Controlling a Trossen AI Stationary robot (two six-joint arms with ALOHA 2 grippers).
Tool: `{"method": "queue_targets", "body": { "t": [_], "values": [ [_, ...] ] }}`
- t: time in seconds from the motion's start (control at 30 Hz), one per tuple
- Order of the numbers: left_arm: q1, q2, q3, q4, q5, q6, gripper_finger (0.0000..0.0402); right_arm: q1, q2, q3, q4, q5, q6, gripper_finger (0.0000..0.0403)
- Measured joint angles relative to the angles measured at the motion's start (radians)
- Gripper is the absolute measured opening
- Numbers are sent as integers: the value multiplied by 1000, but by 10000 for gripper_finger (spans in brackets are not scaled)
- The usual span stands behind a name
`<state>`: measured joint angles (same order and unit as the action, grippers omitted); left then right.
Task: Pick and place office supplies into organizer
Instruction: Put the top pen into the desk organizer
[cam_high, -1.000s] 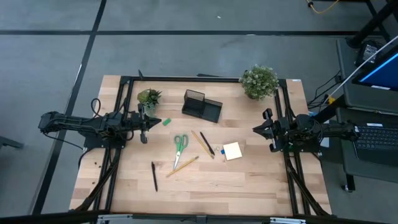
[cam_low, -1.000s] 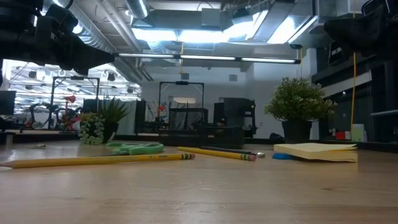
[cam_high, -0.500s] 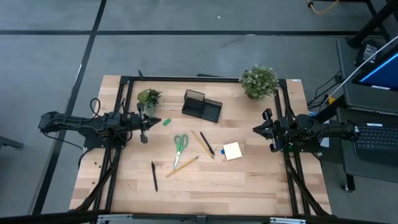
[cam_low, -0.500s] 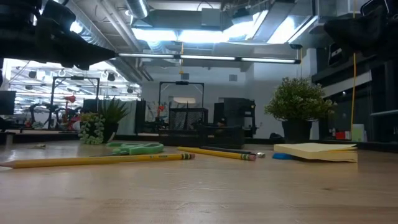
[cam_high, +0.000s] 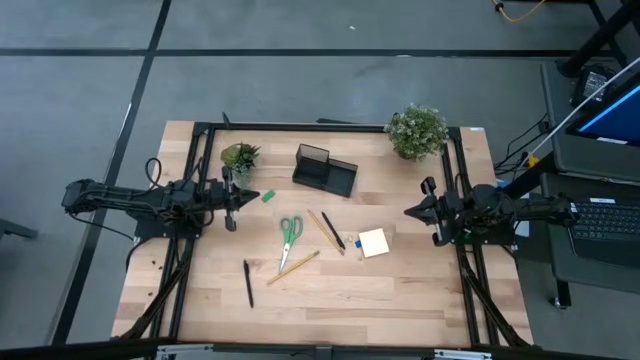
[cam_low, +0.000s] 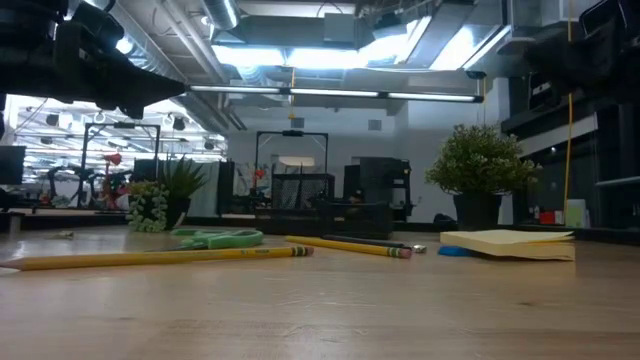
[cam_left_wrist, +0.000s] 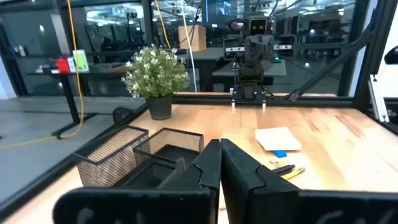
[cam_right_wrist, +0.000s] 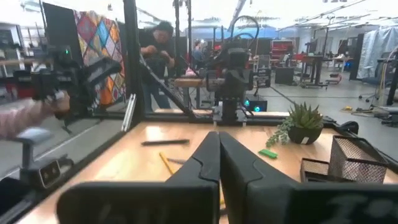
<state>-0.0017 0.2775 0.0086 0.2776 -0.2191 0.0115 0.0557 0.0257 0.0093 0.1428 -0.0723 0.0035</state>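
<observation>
Nothing seems to be in the organizer (cam_high: 324, 170) yet; scissors (cam_high: 289, 231), pencils (cam_high: 294, 265), pens (cam_high: 248, 283) and notepad (cam_high: 374, 243) lie on the bench (cam_high: 400, 300). Left hand (cam_high: 233, 198) and right hand (cam_high: 411, 210) are closed, empty.

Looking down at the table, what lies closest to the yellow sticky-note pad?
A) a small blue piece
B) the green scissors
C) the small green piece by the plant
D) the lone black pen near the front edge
A: in the high view the small blue piece sits right at the edge of the yellow sticky-note pad, while the other items lie farther off.
</observation>
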Motion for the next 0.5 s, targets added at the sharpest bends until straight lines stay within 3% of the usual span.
{"method": "queue_targets", "body": {
  "t": [0.17,0.5],
  "values": [
    [0,0,0,-15,-12,-50,3,0,0,0,1,0,-15,12],
    [0,0,0,2,-142,-106,4,0,0,0,-6,0,-11,16]
  ]
}}
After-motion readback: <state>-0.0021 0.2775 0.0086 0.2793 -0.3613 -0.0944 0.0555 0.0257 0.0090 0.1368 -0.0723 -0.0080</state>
